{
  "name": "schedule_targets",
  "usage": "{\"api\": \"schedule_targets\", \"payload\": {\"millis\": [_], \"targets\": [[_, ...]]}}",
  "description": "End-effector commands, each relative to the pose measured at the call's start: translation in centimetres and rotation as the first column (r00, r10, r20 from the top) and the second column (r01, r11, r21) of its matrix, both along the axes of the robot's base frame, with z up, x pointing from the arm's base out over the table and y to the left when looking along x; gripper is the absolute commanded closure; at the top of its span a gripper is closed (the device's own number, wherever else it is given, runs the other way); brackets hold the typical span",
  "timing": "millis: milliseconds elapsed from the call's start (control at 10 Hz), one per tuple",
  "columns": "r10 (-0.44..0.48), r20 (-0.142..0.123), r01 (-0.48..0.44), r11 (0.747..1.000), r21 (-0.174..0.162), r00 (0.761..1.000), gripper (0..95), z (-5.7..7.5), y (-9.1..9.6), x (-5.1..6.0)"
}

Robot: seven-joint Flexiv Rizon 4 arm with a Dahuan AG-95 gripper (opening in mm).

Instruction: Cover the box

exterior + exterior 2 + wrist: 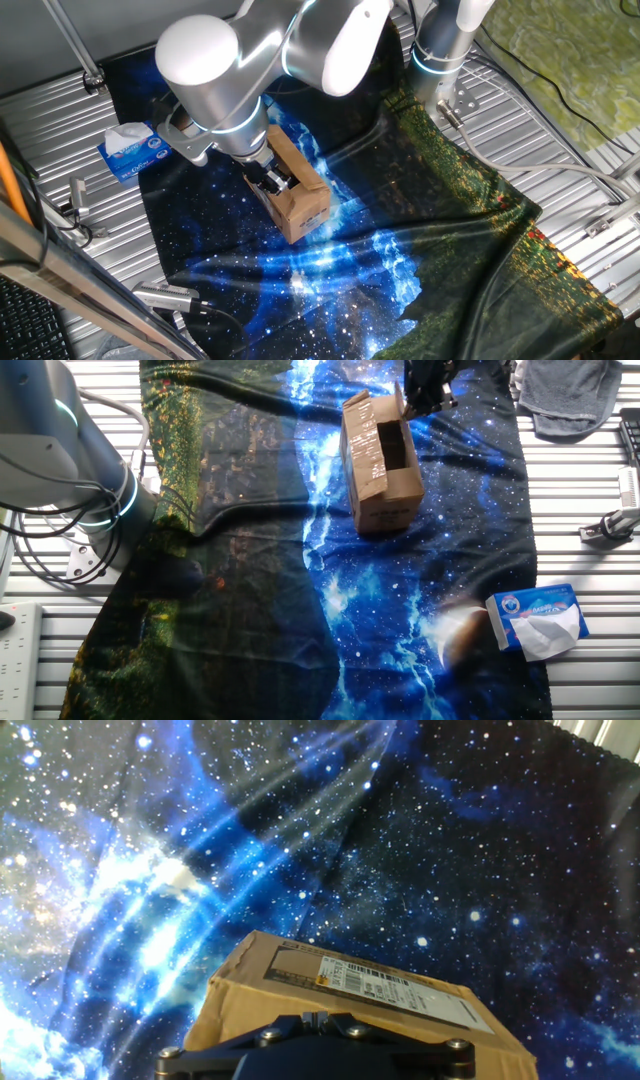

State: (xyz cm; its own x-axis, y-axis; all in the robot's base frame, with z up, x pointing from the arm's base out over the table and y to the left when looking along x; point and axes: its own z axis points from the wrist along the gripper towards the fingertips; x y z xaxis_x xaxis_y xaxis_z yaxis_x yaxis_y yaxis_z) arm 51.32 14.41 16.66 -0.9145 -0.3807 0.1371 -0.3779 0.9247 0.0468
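The box (297, 195) is a small brown carton standing on the starry blue cloth (330, 270). In the other fixed view the box (385, 470) has its top open, with a dark inside and one flap (364, 448) spread to the left. My gripper (270, 182) is at the box's top, at its edge (425, 395). In the hand view the fingertips (318, 1017) meet with nothing seen between them, right above a cardboard face (300, 990) that bears a white barcode label (370, 982).
A blue-and-white tissue box (133, 150) lies off the cloth's corner (540, 618). A grey rag (570, 395) and a small tool (608, 528) lie on the slatted metal table (590, 480). The arm's base (440, 55) stands behind the cloth. Metal rods (165, 295) lie near the front edge.
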Motion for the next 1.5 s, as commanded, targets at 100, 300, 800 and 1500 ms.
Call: {"api": "schedule_targets", "payload": {"millis": [100, 300, 800, 1500], "targets": [[0.002, 0.000, -0.002, 1.000, 0.006, 1.000, 95.0, -0.03, 0.05, 0.06], [0.009, -0.001, -0.009, 1.000, 0.014, 1.000, 95.0, -0.03, 0.05, 0.06], [0.009, -0.009, -0.009, 1.000, 0.025, 1.000, 95.0, -0.03, 0.05, 0.06], [-0.037, -0.014, 0.037, 0.999, 0.022, 0.999, 95.0, -0.03, 0.05, 0.06]]}}
